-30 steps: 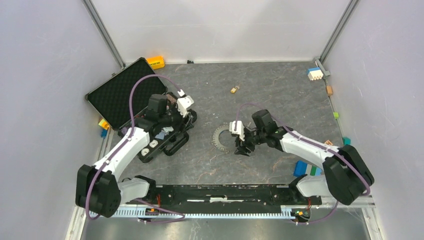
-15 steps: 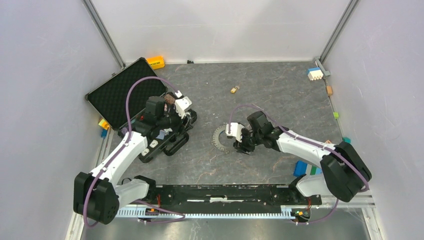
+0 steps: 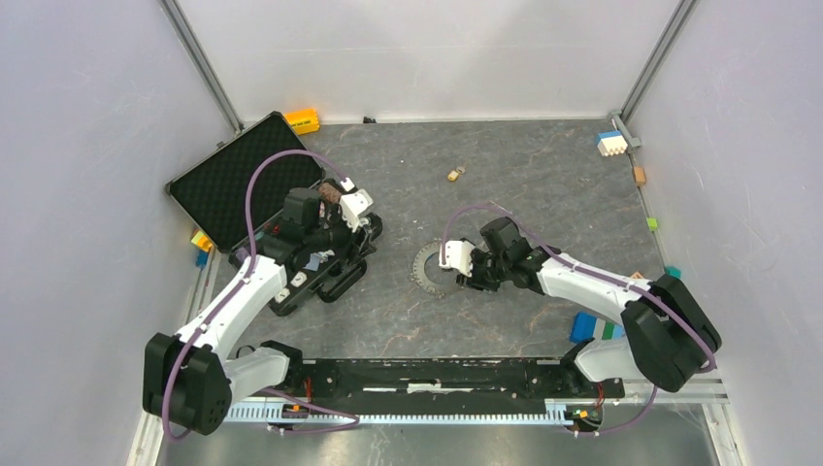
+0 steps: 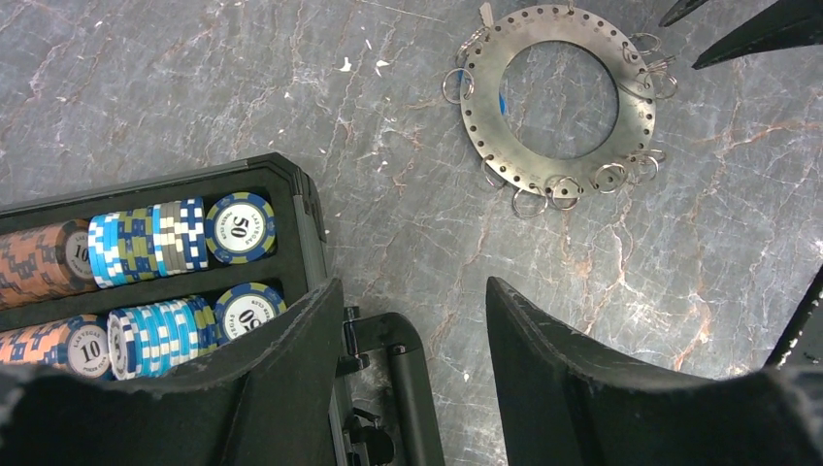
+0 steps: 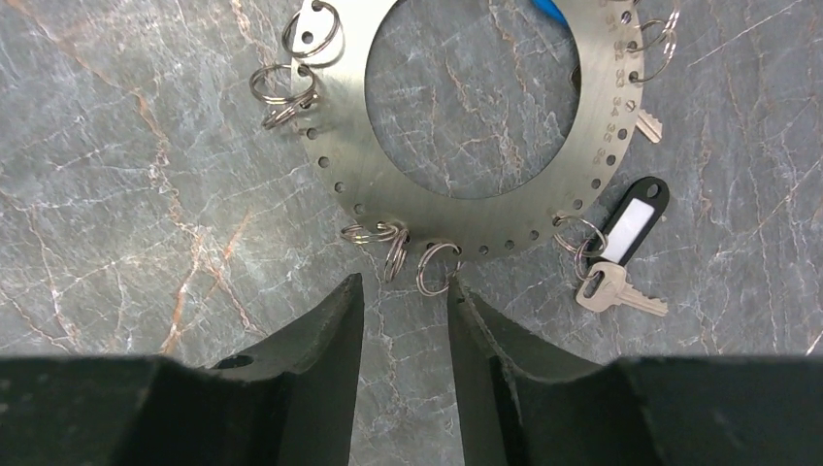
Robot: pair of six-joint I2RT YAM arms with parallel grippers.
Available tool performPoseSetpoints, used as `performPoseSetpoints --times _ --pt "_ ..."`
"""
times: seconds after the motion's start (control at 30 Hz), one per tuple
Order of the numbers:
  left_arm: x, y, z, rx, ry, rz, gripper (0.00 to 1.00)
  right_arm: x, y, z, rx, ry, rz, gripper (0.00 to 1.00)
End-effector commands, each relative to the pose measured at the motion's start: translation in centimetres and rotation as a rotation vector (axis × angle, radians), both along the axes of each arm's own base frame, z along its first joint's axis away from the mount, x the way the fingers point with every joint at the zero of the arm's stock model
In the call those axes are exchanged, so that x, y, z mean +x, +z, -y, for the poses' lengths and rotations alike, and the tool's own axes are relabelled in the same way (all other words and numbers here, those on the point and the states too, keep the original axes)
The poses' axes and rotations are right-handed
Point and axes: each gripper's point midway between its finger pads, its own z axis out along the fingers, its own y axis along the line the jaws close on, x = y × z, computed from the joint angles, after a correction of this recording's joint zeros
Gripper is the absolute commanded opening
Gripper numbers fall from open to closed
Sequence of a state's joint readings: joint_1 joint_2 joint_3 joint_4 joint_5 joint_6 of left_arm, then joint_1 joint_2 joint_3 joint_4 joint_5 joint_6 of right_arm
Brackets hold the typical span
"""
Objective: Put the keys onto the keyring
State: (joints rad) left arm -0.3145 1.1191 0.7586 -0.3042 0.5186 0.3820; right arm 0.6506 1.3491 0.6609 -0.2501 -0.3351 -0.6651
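R tool [image 5: 405, 286] nearer keyring [image 5: 466, 228] | jaws narrower | L tool [image 4: 412, 286] over chip case [image 4: 306, 218]

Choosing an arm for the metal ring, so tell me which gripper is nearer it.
Right. The right gripper is just short of the ring's rim; the left gripper is farther off, over the chip case's edge.

Left gripper [image 4: 412, 291]: jaws apart, nothing between them, above the case's corner and bare table.
Case [image 4: 303, 218]: black, lower left, holding two rows of poker chips [image 4: 146, 243] stood on edge, marked 50 and 10.
Keyring [image 4: 558, 175]: flat perforated steel ring lying on the table [image 4: 194, 78], upper right; small split rings hooked along its edge; a blue bit at its inner rim.
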Motion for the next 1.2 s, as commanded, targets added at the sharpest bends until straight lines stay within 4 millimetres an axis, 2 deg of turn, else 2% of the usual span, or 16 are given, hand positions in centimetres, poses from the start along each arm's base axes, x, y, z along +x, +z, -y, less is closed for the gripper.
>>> performPoseSetpoints --times 0.0,0.23,0.37,0.57,0.7,0.87,1.03,1.17 --pt "0.0 1.2 0.5 -0.038 -0.012 0.036 0.63 0.5 0.2 -0.1 -0.011 0.020 0.028 0.42" --pt "-0.1 1.2 0.4 -0.035 -0.017 0.042 0.64 -1.2 1.4 -1.1 0.054 0.071 -0.038 0.37" --pt "-0.2 1.1 0.5 -0.036 -0.024 0.039 0.64 -2.7 1.2 -1.4 0.080 0.130 -0.076 0.35" --pt "-0.4 1.2 0.5 -0.038 -0.031 0.046 0.64 -3.5 0.4 -1.9 0.094 0.159 -0.131 0.35" --pt "-0.6 1.2 0.5 -0.038 -0.034 0.049 0.64 -3.1 0.0 -2.2 0.088 0.146 -0.150 0.33" --pt "-0.6 1.3 0.5 -0.041 -0.037 0.050 0.64 -1.7 -0.4 -2.1 0.056 0.078 -0.141 0.33" --pt "-0.6 1.2 0.5 -0.039 -0.040 0.049 0.65 -0.9 -0.6 -2.1 0.051 0.024 -0.139 0.40" --pt "-0.6 1.0 0.5 -0.038 -0.041 0.045 0.65 -0.1 -0.7 -2.2 0.048 -0.022 -0.142 0.42"
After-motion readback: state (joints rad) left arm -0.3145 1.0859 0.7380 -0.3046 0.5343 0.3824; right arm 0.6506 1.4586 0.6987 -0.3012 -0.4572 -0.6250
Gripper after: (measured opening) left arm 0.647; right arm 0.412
